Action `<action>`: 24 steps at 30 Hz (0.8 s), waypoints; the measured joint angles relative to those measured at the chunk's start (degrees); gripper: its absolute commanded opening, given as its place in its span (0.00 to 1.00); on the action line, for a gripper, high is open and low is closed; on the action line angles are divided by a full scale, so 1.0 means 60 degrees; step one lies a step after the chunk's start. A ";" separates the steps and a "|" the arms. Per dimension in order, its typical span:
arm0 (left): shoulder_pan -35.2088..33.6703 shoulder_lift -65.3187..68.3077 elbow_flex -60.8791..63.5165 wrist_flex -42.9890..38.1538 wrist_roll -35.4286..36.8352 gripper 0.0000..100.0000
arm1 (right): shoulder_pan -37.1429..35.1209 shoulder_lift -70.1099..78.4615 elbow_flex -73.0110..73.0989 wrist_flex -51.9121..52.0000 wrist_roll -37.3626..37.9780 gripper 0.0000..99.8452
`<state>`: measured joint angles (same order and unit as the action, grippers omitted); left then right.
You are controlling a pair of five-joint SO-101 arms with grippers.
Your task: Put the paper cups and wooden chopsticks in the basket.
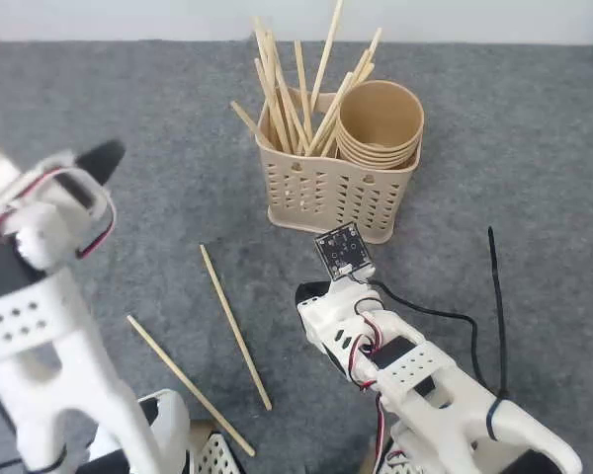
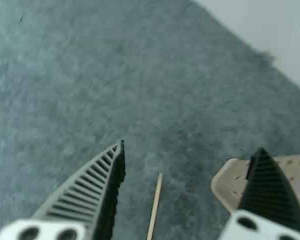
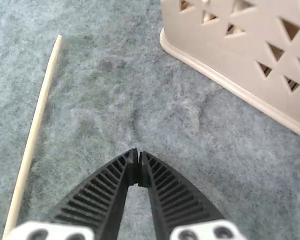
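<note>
Brown paper cups (image 1: pixel 381 123), nested in one stack, stand upright inside the beige perforated plastic basket (image 1: pixel 326 197), on its right-hand side as the high view shows it. The basket sits toward the far middle of the grey carpeted table surface (image 1: pixel 128 99). A bundle of pale wooden chopsticks (image 1: pixel 295 99) leans in the basket's other side, with the ends fanning out above the rim. Two more chopsticks lie flat on the carpet in front of the basket. The first loose chopstick (image 1: pixel 235 326) runs diagonally, its far end near the basket's front. The second loose chopstick (image 1: pixel 190 385) lies roughly parallel to it and apart from it, closer to the white left arm (image 1: pixel 40 296). The right gripper (image 3: pixel 138 154) is low over the carpet with its black ribbed jaws pressed together and nothing between them. It lies between the first loose chopstick (image 3: pixel 35 130) and the basket's wall (image 3: pixel 240 55), touching neither. The white right arm (image 1: pixel 415 375) comes in from the near edge, its wrist just in front of the basket. The left gripper (image 2: pixel 190 147) is held above the carpet with its jaws spread wide and empty. Below it appear one end of a chopstick (image 2: pixel 156 205), which of the two cannot be told, and a corner of the basket (image 2: pixel 229 186).
</note>
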<state>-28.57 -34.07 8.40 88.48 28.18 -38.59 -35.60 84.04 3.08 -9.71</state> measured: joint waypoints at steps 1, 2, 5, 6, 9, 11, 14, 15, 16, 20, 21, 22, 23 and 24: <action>-0.0234 0.0029 0.0557 0.0000 0.0147 0.37 | 0.0000 0.0000 0.0000 0.0000 0.0000 0.01; -0.0440 0.0117 0.1128 -0.0044 0.0234 0.37 | 0.0000 0.0000 0.0000 0.0000 0.0000 0.01; -0.0982 0.0234 0.3092 -0.0689 0.0322 0.37 | 0.0000 0.0000 0.0000 0.0000 0.0000 0.01; -0.1143 0.0234 0.3751 -0.0952 0.0322 0.37 | 0.0000 0.0000 0.0000 0.0000 0.0000 0.01; -0.1245 0.0088 0.5714 -0.1553 0.0337 0.37 | 0.0000 0.0000 0.0000 0.0000 0.0000 0.01; -0.1260 -0.0308 0.6857 -0.1890 0.0337 0.37 | 0.0000 0.0000 0.0000 0.0000 0.0000 0.01; -0.1319 -0.1201 0.8410 -0.2549 0.0410 0.32 | 0.0000 0.0000 0.0000 0.0000 0.0000 0.01; -0.1304 -0.1495 0.8879 -0.2740 0.0366 0.29 | 0.0000 0.0000 0.0000 0.0000 0.0000 0.01; -0.1289 -0.1773 0.9275 -0.2901 0.0352 0.25 | 0.0000 0.0000 0.0000 0.0000 0.0000 0.01; -0.1319 -0.2476 1.0183 -0.3106 0.0132 0.06 | 0.0000 0.0000 0.0000 0.0000 0.0000 0.01; -0.1319 -0.2520 1.0256 -0.3165 0.0059 0.04 | 0.0000 0.0000 0.0000 0.0000 0.0000 0.01; -0.1304 -0.2564 1.0330 -0.3282 0.0015 0.02 | 0.0000 0.0000 0.0000 0.0000 0.0000 0.01; -0.1304 -0.2564 1.0403 -0.3399 -0.0059 0.03 | 0.0000 0.0000 0.0000 0.0000 0.0000 0.01; -0.1304 -0.2593 1.0491 -0.3502 -0.0176 0.04 | 0.0000 0.0000 0.0000 0.0000 0.0000 0.01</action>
<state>-36.40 -49.63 71.34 67.47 27.12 -38.59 -35.60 84.04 3.08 -9.71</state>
